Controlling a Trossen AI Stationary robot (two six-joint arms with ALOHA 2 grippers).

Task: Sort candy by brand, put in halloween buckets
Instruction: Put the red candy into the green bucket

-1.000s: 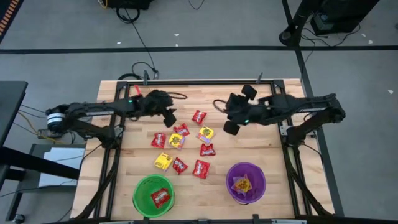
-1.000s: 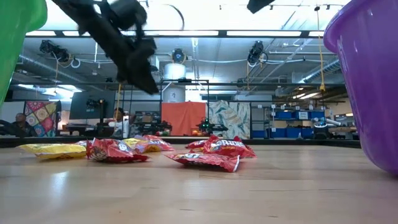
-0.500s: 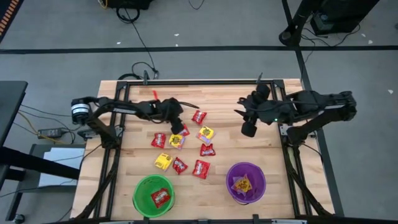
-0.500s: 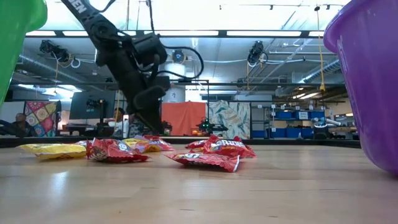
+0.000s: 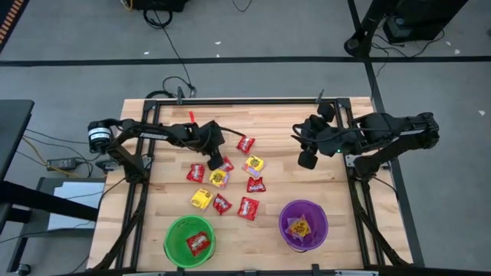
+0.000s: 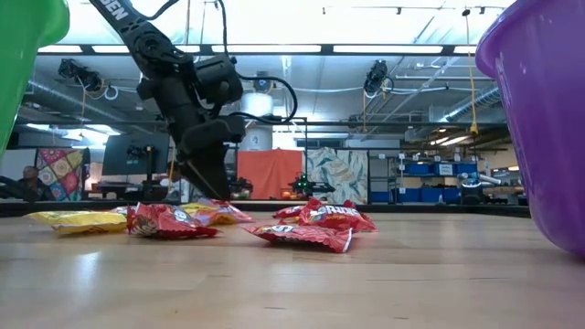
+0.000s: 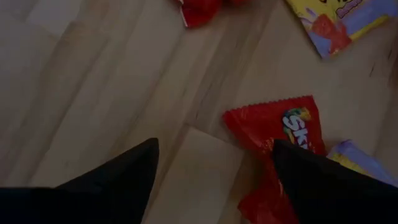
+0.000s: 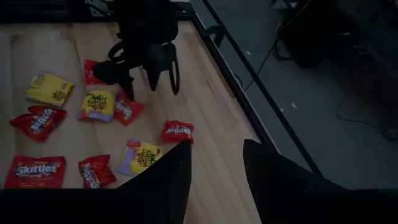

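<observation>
We see the left gripper low over the candy pile at mid-frame in the high view, fingers spread wide, nothing held; one tip sits by a red packet. The right gripper hangs at right of centre, fingers partly apart, empty. The loose packets lie centre table. The green bucket, lower left, holds a red packet; the purple bucket, lower right, holds a yellow one.

Eleven candy packets, two buckets
</observation>
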